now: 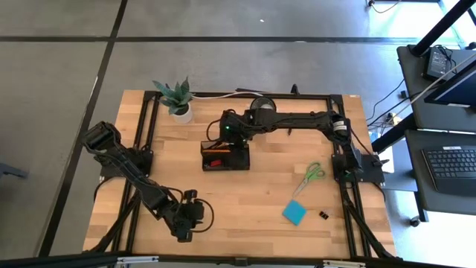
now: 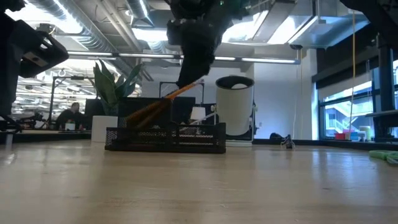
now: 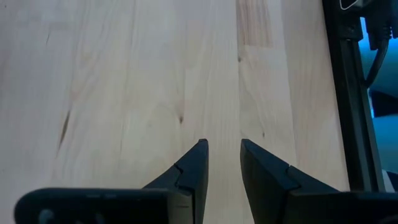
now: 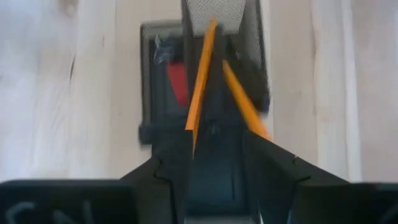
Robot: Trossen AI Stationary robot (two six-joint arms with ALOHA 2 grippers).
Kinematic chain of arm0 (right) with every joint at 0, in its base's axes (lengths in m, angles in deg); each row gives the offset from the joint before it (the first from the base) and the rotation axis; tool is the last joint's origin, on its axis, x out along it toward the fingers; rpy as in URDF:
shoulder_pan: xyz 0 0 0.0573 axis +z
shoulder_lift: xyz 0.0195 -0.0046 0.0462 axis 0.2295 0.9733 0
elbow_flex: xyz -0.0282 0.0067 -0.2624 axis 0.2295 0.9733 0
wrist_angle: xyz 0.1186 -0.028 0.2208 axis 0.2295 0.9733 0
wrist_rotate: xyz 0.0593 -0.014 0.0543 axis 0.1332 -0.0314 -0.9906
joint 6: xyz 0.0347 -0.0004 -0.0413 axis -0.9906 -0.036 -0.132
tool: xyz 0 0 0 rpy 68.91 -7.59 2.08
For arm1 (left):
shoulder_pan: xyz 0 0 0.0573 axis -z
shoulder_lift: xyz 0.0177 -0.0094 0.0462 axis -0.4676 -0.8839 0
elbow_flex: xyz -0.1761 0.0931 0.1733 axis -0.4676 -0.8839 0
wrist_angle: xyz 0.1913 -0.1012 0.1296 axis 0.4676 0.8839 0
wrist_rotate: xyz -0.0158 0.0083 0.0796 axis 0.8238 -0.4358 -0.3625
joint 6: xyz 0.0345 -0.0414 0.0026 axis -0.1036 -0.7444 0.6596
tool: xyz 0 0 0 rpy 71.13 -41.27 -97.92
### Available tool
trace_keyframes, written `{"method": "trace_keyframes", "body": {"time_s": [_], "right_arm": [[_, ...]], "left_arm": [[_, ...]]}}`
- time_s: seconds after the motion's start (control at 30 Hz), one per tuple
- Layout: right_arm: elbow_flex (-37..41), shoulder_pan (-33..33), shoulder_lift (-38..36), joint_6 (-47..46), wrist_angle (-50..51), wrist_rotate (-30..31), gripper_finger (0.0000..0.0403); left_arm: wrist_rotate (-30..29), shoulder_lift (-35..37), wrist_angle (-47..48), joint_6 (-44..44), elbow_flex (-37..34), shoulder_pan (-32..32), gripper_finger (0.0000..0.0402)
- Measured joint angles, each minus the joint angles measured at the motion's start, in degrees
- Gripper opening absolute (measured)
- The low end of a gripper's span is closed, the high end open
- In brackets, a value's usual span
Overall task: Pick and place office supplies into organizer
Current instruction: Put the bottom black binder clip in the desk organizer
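The left end effector [image 1: 182,232] waits over bare worktop [image 1: 253,201], fingers slightly apart, grasping nothing. Directly under the right end effector [image 4: 214,152] sits the organizer [image 1: 225,158]; its fingers stand apart, with one pencil [image 4: 200,81] leaning against the inner face of a finger and a second pencil [image 4: 244,102] tilted just beside it, whether either is pinched I cannot tell. Pencils are light, stiff and prone to roll, so mid-shaft holds seem best. Well off to that effector's right lie the scissors [image 1: 309,177], a sticky pad [image 1: 294,213] and a clip [image 1: 325,216].

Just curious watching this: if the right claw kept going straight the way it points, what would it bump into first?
Probably the orange pencils right ahead of the right claw, then the black organizer below; depth is unclear.
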Motion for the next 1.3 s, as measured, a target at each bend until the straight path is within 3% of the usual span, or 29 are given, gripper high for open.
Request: {"method": "trace_keyframes", "body": {"time_s": [0.23, 0.37, 0.43, 0.63, 0.77, 0.93, 1.13, 1.3], "right_arm": [[-15.5, 3.8, -1.5, -2.0, 20.2, 0.4, 0.0146], [-26.4, 8.4, -4.4, -4.2, 29.9, 9.1, 0.0146], [-27.6, 11.0, -6.8, -6.4, 32.3, 14.4, 0.0146], [-14.9, 20.2, -20.4, -19.6, 36.8, 18.4, 0.0146], [-1.4, 28.8, -28.2, -32.5, 34.3, 24.3, 0.0146], [16.6, 39.3, -34.7, -50.7, 31.0, 25.4, 0.0146], [32.8, 49.4, -36.4, -72.6, 24.9, 17.5, 0.0146], [45.0, 53.8, -36.3, -92.4, 18.0, 12.9, 0.0146]], "left_arm": [[0.0, 0.0, -0.1, -0.1, 0.0, 0.0, 0.0086], [-0.7, 0.0, -0.1, -0.9, 0.0, -0.1, 0.0086], [-1.6, 0.0, -0.1, -1.0, 0.0, -0.1, 0.0086], [-2.6, 0.0, -0.9, -1.6, 0.0, -0.1, 0.0086], [-2.8, 0.0, -1.8, -1.6, 0.0, -0.4, 0.0086], [-4.3, 0.0, -1.8, -1.5, 0.0, -0.5, 0.0086], [-4.9, 0.0, -1.8, -1.5, 0.0, -0.5, 0.0086], [-6.7, 0.0, -2.1, -1.5, 0.0, -0.5, 0.0086]]}}
